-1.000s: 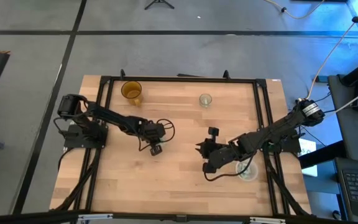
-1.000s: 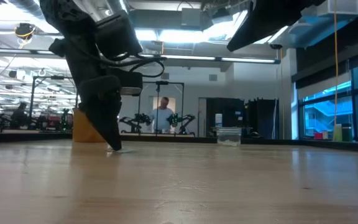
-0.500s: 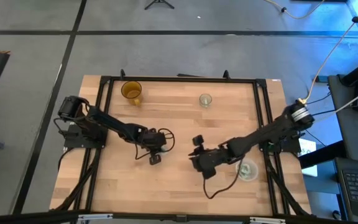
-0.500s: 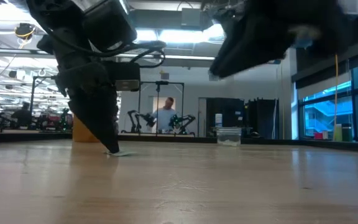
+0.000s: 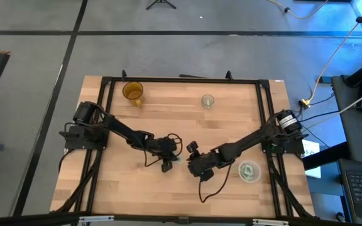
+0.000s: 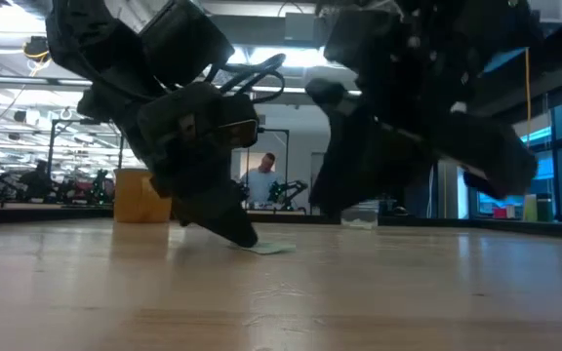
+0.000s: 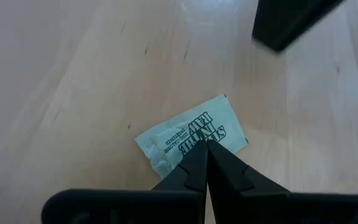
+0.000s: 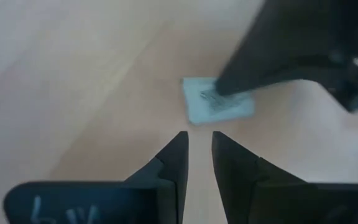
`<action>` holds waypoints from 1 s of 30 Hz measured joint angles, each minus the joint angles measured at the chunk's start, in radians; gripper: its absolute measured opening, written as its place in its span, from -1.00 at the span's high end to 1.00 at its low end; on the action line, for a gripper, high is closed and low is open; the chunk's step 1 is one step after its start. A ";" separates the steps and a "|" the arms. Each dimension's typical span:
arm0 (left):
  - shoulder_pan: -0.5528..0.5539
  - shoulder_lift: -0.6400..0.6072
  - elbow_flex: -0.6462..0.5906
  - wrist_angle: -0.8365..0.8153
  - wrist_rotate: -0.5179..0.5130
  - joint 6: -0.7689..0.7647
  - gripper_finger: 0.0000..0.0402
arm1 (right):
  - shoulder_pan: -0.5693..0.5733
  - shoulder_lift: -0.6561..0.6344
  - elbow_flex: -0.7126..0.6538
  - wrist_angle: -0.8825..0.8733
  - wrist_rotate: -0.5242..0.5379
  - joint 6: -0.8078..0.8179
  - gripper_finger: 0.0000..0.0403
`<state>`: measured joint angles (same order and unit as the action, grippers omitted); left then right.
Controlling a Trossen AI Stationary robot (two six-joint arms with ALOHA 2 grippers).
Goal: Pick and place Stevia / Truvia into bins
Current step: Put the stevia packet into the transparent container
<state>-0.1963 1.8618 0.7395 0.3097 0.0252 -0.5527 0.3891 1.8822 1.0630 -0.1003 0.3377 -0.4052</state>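
On the bench (image 5: 143,188), a Stevia packet (image 7: 191,132) is pinned under the closed fingers of the left gripper (image 7: 205,152). Only narrowly parted fingers are seen on the right gripper (image 8: 197,144), close by; the clear bin (image 5: 249,171) is shown solely overhead.

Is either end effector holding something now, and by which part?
The left end effector is shut on the sachet at its near edge, packet flat on the table.

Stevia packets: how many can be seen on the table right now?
1 on the bare table: the packet at mid-table, under the closed tips of the left gripper, with the right gripper close by. The clear bin holds something pale, possibly more packets.
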 joint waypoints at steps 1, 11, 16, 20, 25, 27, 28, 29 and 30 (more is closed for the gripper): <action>0.000 0.005 -0.001 0.017 -0.002 -0.001 0.99 | 0.000 0.009 0.000 0.004 -0.018 0.000 0.62; 0.003 0.008 -0.003 0.043 -0.006 0.005 0.99 | 0.001 0.082 0.001 0.074 -0.028 -0.009 0.62; 0.006 0.009 -0.004 0.075 -0.007 0.004 0.99 | 0.001 0.106 0.002 0.105 -0.023 -0.050 0.62; 0.007 0.009 -0.005 0.086 -0.007 0.000 0.99 | 0.001 0.114 0.003 0.110 -0.013 -0.050 0.62; 0.007 0.009 -0.005 0.089 -0.007 -0.002 0.99 | 0.001 0.117 0.003 0.122 0.013 -0.050 0.62; 0.007 0.010 -0.005 0.095 -0.006 -0.002 0.99 | 0.000 0.118 0.002 0.135 0.016 -0.050 0.62; 0.007 0.010 -0.005 0.101 -0.002 -0.002 0.99 | -0.001 0.118 0.002 0.138 0.018 -0.050 0.62; 0.007 0.011 -0.005 0.106 0.002 -0.002 0.99 | -0.001 0.119 0.002 0.140 0.019 -0.050 0.62; 0.007 0.011 -0.005 0.107 0.005 -0.002 0.99 | -0.001 0.119 0.002 0.140 0.020 -0.050 0.62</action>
<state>-0.1890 1.8729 0.7341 0.4172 0.0300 -0.5549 0.3882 2.0014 1.0647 0.0399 0.3579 -0.4553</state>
